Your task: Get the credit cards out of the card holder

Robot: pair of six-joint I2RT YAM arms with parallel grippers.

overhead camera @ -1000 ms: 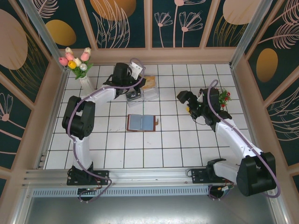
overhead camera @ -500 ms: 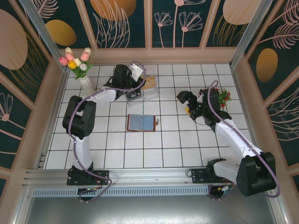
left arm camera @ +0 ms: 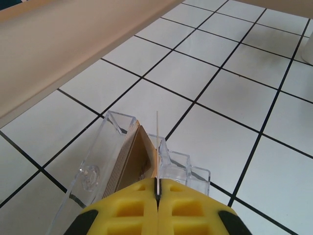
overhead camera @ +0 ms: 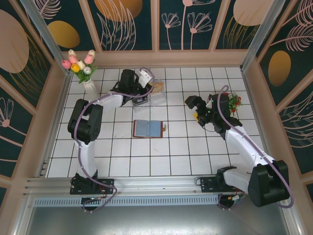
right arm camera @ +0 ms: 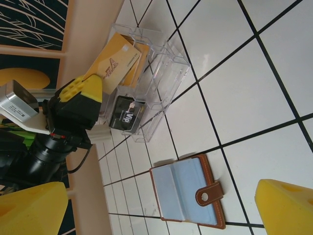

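Brown leather-look card holder (overhead camera: 148, 129) lies open on white tiled counter (overhead camera: 176, 147). Left tool (left arm camera: 157, 188) clenched on thin gold card (right arm camera: 113, 66) above divider of clear plastic tray (left arm camera: 115, 142); releasing here could bounce it out. Right tool (overhead camera: 194, 104) released.

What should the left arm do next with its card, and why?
Probably lower it into the tray, then release: the left gripper pinches a credit card just over the clear tray, by the compartment holding similar cards.
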